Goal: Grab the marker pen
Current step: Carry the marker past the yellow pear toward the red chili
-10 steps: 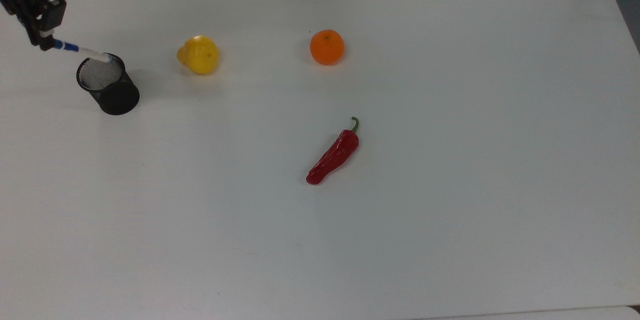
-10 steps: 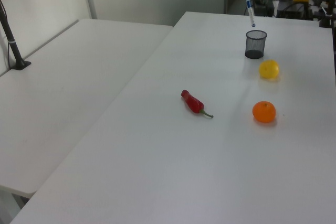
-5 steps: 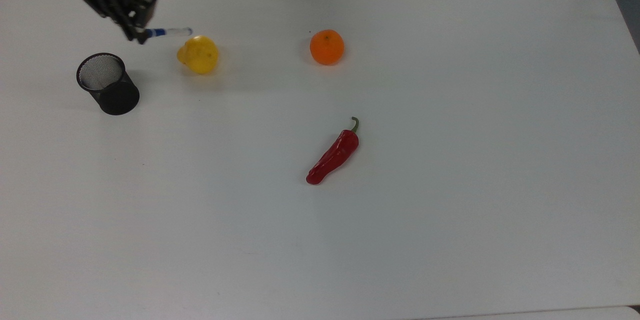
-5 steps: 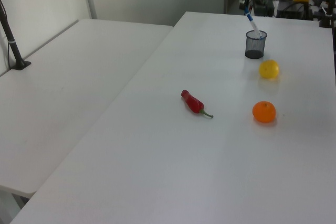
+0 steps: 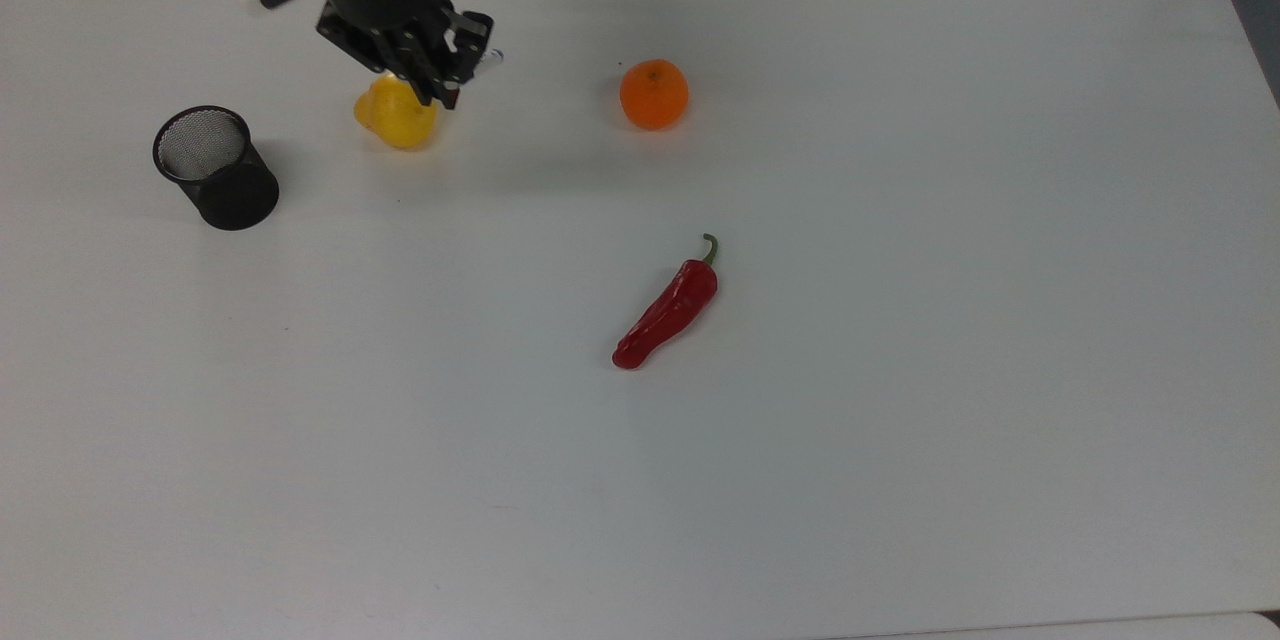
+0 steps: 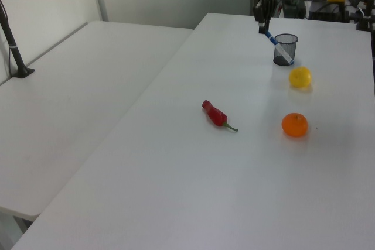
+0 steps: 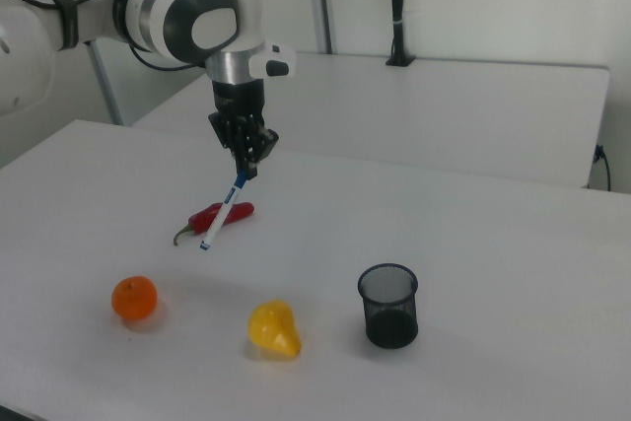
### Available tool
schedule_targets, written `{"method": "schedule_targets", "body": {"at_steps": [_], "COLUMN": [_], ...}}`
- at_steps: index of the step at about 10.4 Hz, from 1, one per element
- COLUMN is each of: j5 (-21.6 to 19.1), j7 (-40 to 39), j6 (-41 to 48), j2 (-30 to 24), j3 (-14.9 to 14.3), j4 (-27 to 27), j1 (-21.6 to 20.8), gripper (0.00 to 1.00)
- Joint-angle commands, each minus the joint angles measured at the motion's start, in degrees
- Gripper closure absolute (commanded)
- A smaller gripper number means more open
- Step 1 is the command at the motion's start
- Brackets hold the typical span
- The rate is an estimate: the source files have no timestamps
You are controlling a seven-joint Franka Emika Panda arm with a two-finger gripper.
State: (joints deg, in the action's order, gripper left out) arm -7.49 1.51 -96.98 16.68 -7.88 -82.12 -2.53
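Hand: closed on the marker pen, high above the counter.
Pen axis: hangs slanted down from the hand, free end lowest.

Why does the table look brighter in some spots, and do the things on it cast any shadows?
In the top view, the table is evenly lit with a faint grey shadow band below the orange. In the right view, soft shadows sit beside the black cup and yellow fruit. In the left view, the marker pen looks slightly smeared.
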Motion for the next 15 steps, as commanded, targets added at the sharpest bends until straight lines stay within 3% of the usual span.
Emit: {"method": "schedule_targets", "body": {"at_steps": [1,12,15], "j5": [1.68,7.22,7.23], "j7": [-0.98,-1.24,-0.72], "j6": [1.09,0.12,-2.42], "j2": [3.52,14.07,15.56], "j3": [-0.82,-0.82,-0.82], "j4": [-0.32,-2.61,-2.7], "j1": [-3.17,-10.38,-11.09], "gripper": [0.96,0.93,0.86]}}
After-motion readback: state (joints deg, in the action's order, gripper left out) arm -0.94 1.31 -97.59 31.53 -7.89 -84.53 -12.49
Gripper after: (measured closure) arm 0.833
